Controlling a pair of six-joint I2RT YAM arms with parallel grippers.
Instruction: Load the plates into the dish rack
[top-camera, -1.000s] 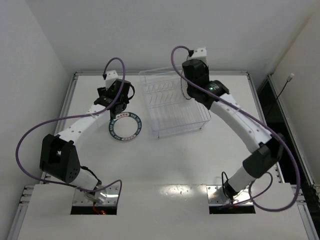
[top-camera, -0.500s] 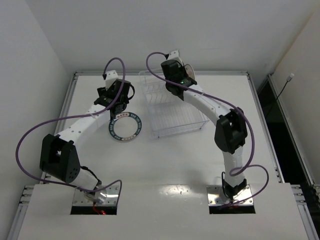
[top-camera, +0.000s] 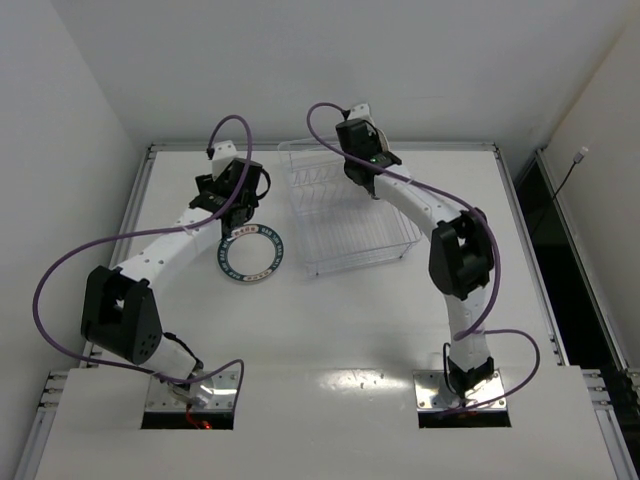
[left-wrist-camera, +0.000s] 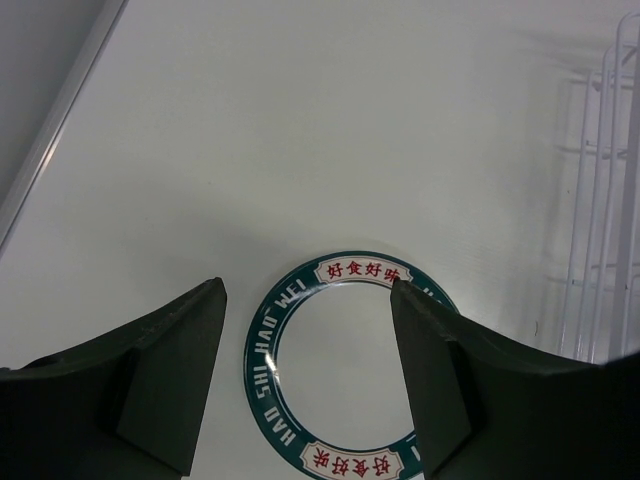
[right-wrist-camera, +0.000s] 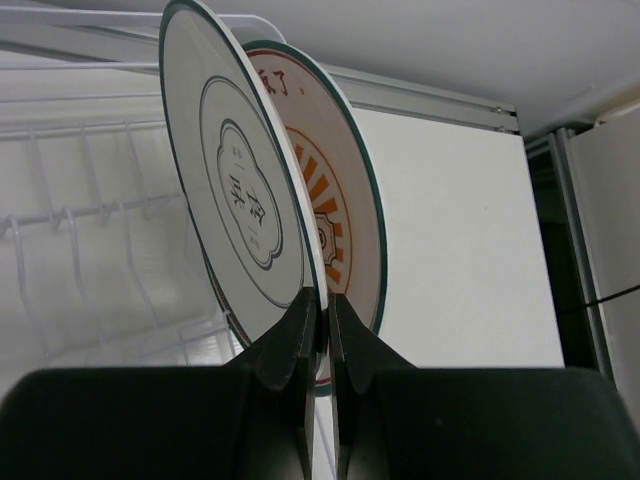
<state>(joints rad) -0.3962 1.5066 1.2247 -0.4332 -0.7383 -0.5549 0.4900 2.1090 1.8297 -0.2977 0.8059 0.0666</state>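
Right wrist view: your right jaws pinch the grey plate (right-wrist-camera: 240, 200) by its lower rim, upright over the rack (top-camera: 350, 225), orange plate (right-wrist-camera: 345, 220) just behind. Left jaws gape empty above the teal-rimmed plate (left-wrist-camera: 335, 370), flat on the surface (left-wrist-camera: 250, 120). Plates look stiff, slick, breakable; take rims.

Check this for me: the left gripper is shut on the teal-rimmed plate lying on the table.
Not right. The left gripper is open, its fingers spread wide over the teal-rimmed plate lying on the table. The left wrist view shows it.
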